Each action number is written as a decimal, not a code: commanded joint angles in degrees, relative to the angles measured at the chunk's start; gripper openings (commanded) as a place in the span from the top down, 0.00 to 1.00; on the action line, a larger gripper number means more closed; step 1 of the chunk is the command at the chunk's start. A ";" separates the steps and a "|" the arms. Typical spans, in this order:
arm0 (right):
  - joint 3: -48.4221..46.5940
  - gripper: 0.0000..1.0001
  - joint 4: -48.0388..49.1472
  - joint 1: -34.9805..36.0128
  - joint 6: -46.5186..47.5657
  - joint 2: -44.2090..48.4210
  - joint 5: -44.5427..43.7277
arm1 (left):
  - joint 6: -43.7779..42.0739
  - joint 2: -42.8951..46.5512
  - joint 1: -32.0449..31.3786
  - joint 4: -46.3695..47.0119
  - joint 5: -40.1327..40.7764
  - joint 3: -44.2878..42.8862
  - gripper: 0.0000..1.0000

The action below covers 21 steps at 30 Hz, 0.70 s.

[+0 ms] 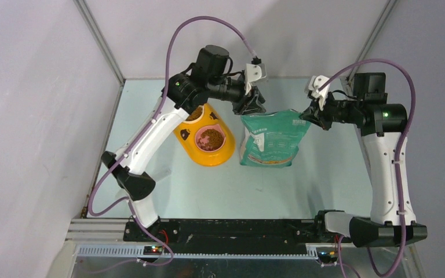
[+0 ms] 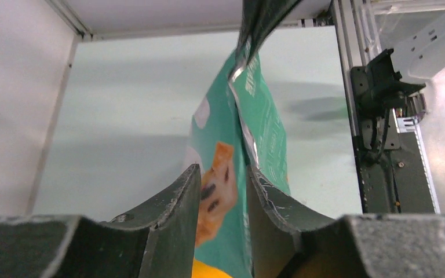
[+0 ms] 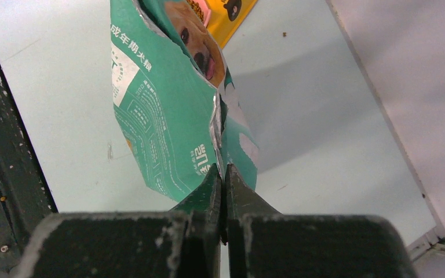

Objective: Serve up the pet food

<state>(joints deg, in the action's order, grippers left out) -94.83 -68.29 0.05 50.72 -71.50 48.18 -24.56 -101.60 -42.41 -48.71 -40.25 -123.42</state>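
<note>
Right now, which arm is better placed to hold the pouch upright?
Probably the right: the right gripper is shut on the pouch at its top edge, while the left gripper stands open around it.

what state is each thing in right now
pouch: upright, top open, right corner pinched
feeder: near bowl filled, far bowl partly hidden
pet food: heaped in its near bowl
left gripper: jaws either side of the pouch, grip unclear
right gripper: jaws shut on the pouch edge
</note>
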 commanded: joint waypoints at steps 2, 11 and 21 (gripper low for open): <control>0.76 1.00 3.98 3.70 1.58 4.41 -3.82 | -4.22 -4.79 -1.86 -2.05 -0.82 -6.91 0.58; 0.77 0.64 0.55 7.59 4.75 2.98 -4.61 | -0.36 -0.32 -2.52 0.98 -1.84 -1.65 0.38; 0.34 0.63 2.05 12.06 5.15 0.07 -4.33 | -3.51 6.28 -3.02 -1.56 3.01 -0.48 0.00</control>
<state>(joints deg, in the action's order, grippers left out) -93.45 -68.18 11.14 55.33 -70.06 43.16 -22.83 -98.13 -44.75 -45.82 -35.73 -119.92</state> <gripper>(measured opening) 0.388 0.995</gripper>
